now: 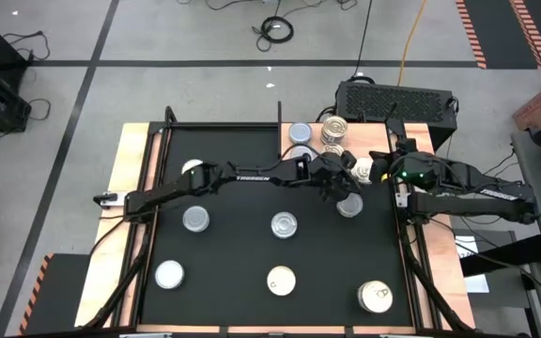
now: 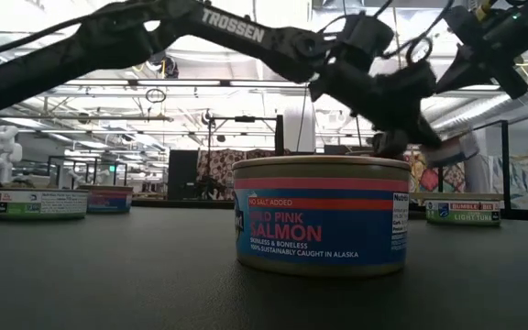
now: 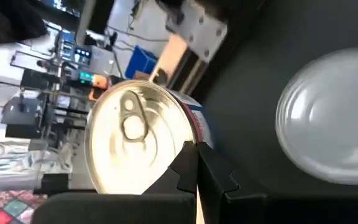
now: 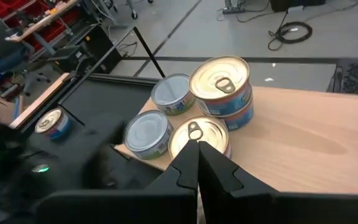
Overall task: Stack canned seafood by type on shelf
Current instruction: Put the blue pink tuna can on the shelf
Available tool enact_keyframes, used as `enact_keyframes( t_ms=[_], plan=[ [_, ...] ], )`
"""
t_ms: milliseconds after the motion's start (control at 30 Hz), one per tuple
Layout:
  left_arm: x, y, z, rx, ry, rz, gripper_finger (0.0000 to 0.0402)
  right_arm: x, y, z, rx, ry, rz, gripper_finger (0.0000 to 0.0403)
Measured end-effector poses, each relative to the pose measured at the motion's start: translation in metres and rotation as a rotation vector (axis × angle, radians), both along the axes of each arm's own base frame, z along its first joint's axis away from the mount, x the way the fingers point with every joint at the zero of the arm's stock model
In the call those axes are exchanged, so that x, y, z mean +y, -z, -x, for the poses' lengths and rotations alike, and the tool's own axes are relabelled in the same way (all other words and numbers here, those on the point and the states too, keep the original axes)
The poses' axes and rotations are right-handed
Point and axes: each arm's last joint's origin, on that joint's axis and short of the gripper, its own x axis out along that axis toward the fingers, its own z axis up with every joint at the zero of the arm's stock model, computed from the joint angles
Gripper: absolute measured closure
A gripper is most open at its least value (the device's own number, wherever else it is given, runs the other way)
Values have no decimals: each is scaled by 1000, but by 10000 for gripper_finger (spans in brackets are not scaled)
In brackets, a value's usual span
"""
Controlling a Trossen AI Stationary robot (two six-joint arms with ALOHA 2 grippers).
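— Salmon tin (image 2: 322,215) is nearest, upright on the black mat (image 1: 233,249), with a blue label and a red band.
— And past it?
— More tins are scattered apart on the mat: a green-labelled one (image 2: 41,203) far to one side and a light-tuna tin (image 2: 463,211) to the other.
— Where are the claws?
— The left gripper (image 1: 338,186) hangs over the mat's far part, near the shelf's edge. Its fingers hold a gold pull-tab tin by its edge. A silvery-topped tin (image 3: 331,118) lies beyond them.
— The right one?
— The right gripper (image 4: 197,148) is closed and empty, above the wooden shelf (image 4: 303,134).
— What's on the shelf?
— A two-high gold-topped stack (image 4: 221,87), two silvery tins (image 4: 148,132) and a single pull-tab tin (image 4: 199,134), clustered at the corner by the mat.
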Motion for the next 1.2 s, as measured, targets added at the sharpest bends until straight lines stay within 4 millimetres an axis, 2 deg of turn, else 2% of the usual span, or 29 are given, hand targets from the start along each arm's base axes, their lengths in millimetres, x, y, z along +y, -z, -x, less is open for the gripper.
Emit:
enact_keyframes(
  t_ms=[167, 333, 567, 833, 1000, 1200],
  plan=[
    [22, 4, 2, -12, -42, 54, 401, -1, -1, 0, 1, 16, 18, 403],
    [35, 4, 4, -18, -35, 95, 401, -1, -1, 0, 0, 16, 20, 403],
    [43, 0, 5, -58, 6, 113, 401, -1, -2, 0, -9, 17, 20, 403],
    [61, 14, 4, -78, -16, 141, 401, -1, -3, -1, -24, 18, 22, 403],
    [65, 25, 4, -57, -22, 148, 401, -1, -3, -2, -24, 18, 22, 403],
    [66, 25, 4, -58, -26, 148, 401, -1, -3, -2, -27, 18, 23, 403]
  ],
)
